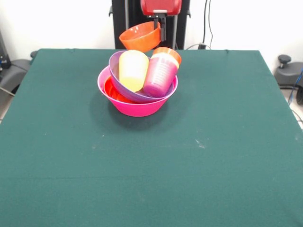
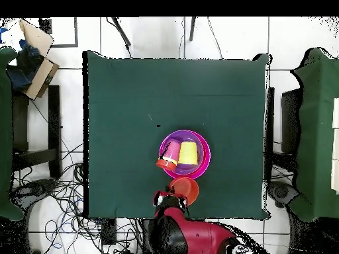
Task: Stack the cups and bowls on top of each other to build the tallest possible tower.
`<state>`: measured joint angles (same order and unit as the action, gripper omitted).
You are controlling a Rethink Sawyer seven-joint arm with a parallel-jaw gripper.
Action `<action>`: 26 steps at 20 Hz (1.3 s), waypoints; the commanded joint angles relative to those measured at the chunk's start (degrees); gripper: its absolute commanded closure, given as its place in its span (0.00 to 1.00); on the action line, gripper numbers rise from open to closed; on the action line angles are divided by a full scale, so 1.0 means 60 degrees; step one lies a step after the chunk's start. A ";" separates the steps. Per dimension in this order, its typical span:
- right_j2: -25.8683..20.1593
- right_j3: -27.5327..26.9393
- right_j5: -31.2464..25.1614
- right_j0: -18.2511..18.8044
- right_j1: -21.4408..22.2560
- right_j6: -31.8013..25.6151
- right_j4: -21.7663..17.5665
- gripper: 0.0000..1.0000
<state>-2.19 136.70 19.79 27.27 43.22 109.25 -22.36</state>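
The tower stands at the table's far middle: a big pink bowl [image 1: 137,109] [image 2: 206,156] holds an orange bowl [image 1: 111,90], and a wide purple bowl [image 1: 116,71] [image 2: 173,140] sits tilted on top. In the purple bowl lie a yellow cup [image 1: 133,70] [image 2: 188,153] and a pink cup [image 1: 160,74] [image 2: 171,153] with an orange cup [image 1: 168,52] [image 2: 163,164] nested in its mouth. Just behind the tower, my gripper [image 1: 162,31] [image 2: 169,196] is shut on the rim of a small orange bowl [image 1: 140,37] [image 2: 185,190], which hangs tilted in the air.
The green cloth-covered table [image 1: 151,170] [image 2: 132,99] carries only the tower. Off the table in the overhead view are dark chairs [image 2: 20,132] on both sides, loose cables [image 2: 59,192] on the floor, and a cardboard box [image 2: 36,56] at the upper left.
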 commanded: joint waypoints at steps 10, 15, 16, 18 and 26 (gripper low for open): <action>-0.2624 -0.0843 -0.5239 0.1026 0.3263 -0.0182 0.1210 1.00; -0.2933 -0.1706 -0.5913 0.1160 0.3028 -0.0385 0.1122 1.00; -0.2925 -0.1795 -0.5893 0.1134 0.2941 -0.0307 0.1054 1.00; -0.2860 -0.1880 -0.5718 0.1064 0.2736 -0.0088 0.0904 1.00; -0.2238 -0.2192 -0.4649 0.0571 0.1751 0.0517 0.0324 1.00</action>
<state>-13.03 127.37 -9.74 32.88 59.84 109.25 -17.95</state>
